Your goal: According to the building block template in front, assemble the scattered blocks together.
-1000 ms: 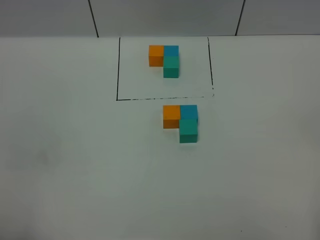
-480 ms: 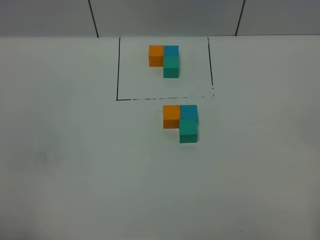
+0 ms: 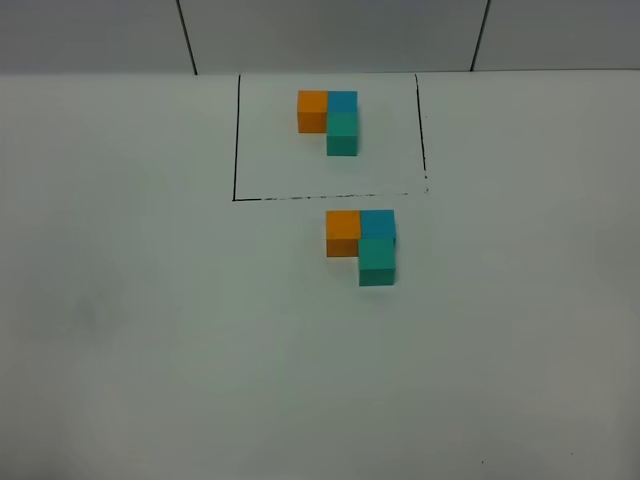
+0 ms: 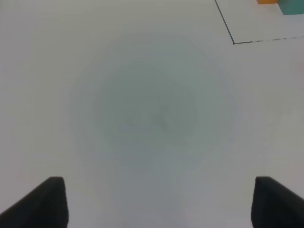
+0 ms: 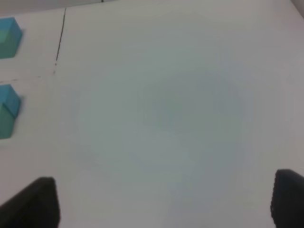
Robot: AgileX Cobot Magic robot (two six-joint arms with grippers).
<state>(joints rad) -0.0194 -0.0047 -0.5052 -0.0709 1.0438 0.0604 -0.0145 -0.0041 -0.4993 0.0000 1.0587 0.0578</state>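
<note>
Blocks [image 3: 361, 245] joined below framed template [image 3: 328, 121]; both tools wide, empty, nothing obstructing.

**Three cameras, one white table**

The high camera looks down from the near side of the table [image 3: 150, 350], taking in the black drawn rectangle [image 3: 236, 140], the template trio [image 3: 330, 120] inside it and the loose cubes [image 3: 362, 245] just in front of it.

The left wrist camera sits lower and closer over bare table to the left of the rectangle, aimed toward it: one corner of the rectangle [image 4: 233, 42] and a sliver of the template trio [image 4: 285, 4] show at the frame's edge, beyond its own fingertips [image 4: 45, 204].

The right wrist camera looks from the rectangle's right side, catching its right line [image 5: 61, 38] and, at the frame's left edge, parts of the template trio [image 5: 8, 35] and the loose cubes [image 5: 7, 111].
</note>
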